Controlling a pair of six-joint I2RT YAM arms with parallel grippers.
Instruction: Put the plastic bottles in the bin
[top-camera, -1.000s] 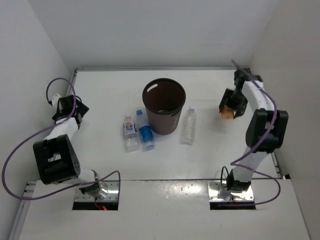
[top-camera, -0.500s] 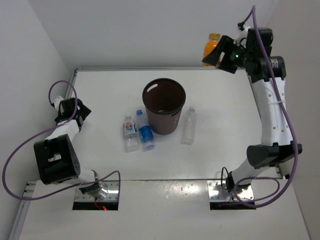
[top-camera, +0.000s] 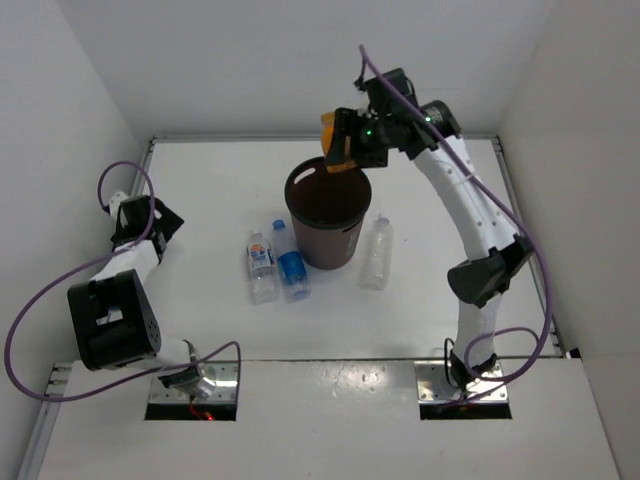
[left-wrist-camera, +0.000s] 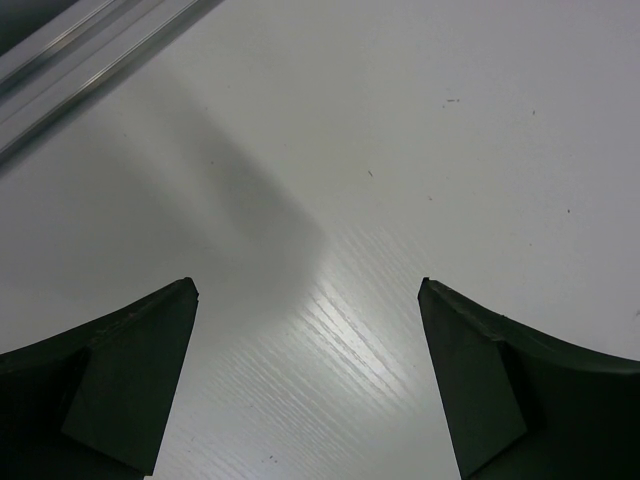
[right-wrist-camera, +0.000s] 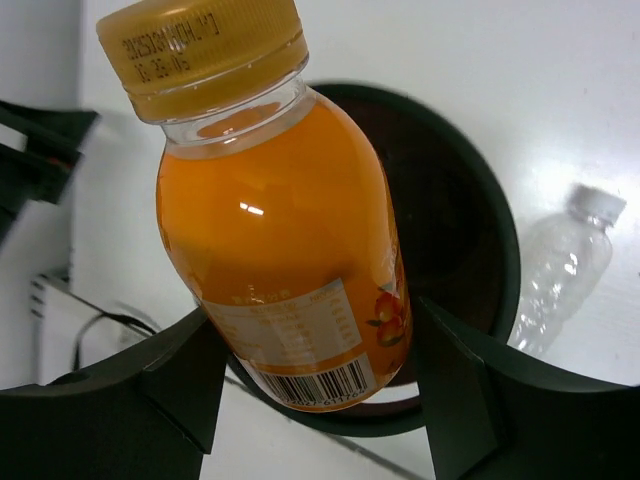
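My right gripper (top-camera: 341, 152) is shut on the short orange bottle (top-camera: 331, 148), holding it above the far rim of the dark brown bin (top-camera: 330, 245). In the right wrist view, the orange bottle (right-wrist-camera: 280, 230) sits between the fingers of the gripper (right-wrist-camera: 315, 330), with the bin's mouth (right-wrist-camera: 500, 270) beneath. Three plastic bottles lie on the table: a white-blue labelled one (top-camera: 261, 265) and a blue-labelled one (top-camera: 291, 262) left of the bin, and a plain clear one (top-camera: 377, 252), (right-wrist-camera: 565, 265) to its right. My left gripper (top-camera: 150, 220), (left-wrist-camera: 308, 300) stands open over bare table at the far left.
White walls close in the table on the left, back and right. A metal rail (left-wrist-camera: 90, 60) runs along the table edge by the left gripper. A purple cable (top-camera: 120, 180) loops over the left arm.
The right arm has swung from the far right, up and leftward, carrying the orange bottle to above the bin. The left arm has barely moved.
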